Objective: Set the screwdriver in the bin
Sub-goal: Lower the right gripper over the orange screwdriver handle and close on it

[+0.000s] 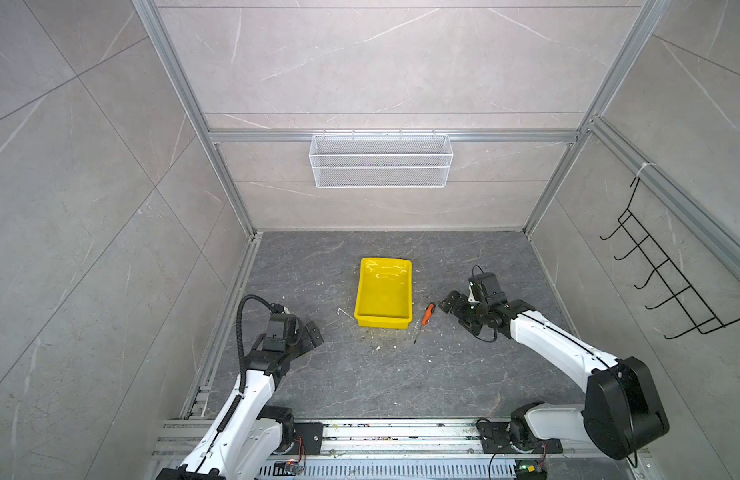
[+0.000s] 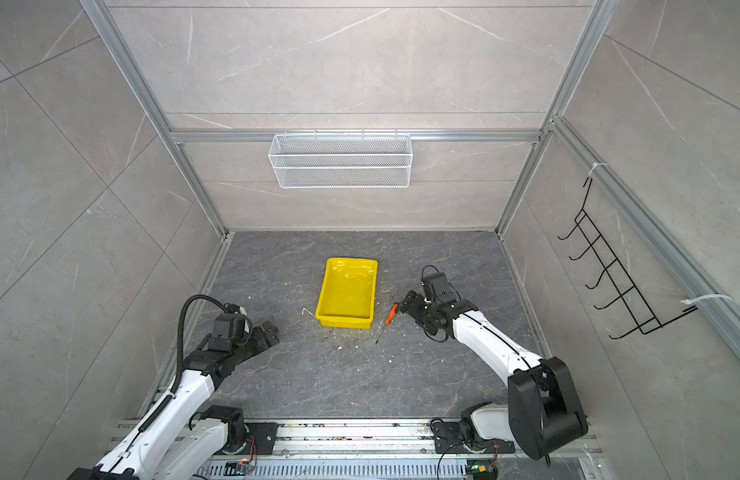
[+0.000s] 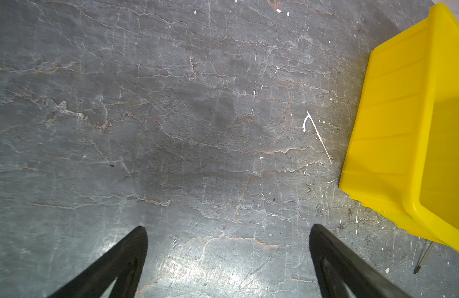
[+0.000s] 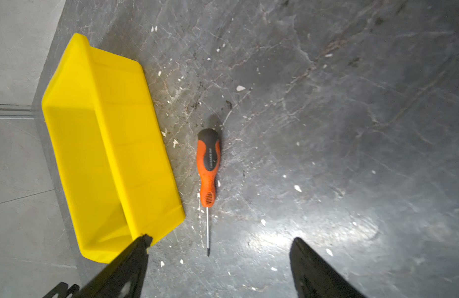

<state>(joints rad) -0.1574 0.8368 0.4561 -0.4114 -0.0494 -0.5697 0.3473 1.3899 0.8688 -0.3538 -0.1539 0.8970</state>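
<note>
Just beside the yellow bin, off its right-hand long wall in both top views, the orange-handled screwdriver lies flat on the dark, stone-patterned table. It is outside the bin, with a narrow strip of table between them. Its black cap end points toward the back wall and its thin shaft toward the robot's base, roughly parallel to the bin's side.

The right wrist view agrees: the screwdriver lies alongside the bin's outer wall, and nothing grips it. The right fingers sit low over the table, near the handle's cap end on its right. They are spread wide apart and hold nothing. In the right wrist view the shaft's tip lies between the two fingers, clear of both.

The left fingers sit near the table on the bin's left, well apart from it. They are likewise spread over bare table.

A white wire-mesh basket hangs on the back wall, and a black wire hook rack hangs on the right wall.
</note>
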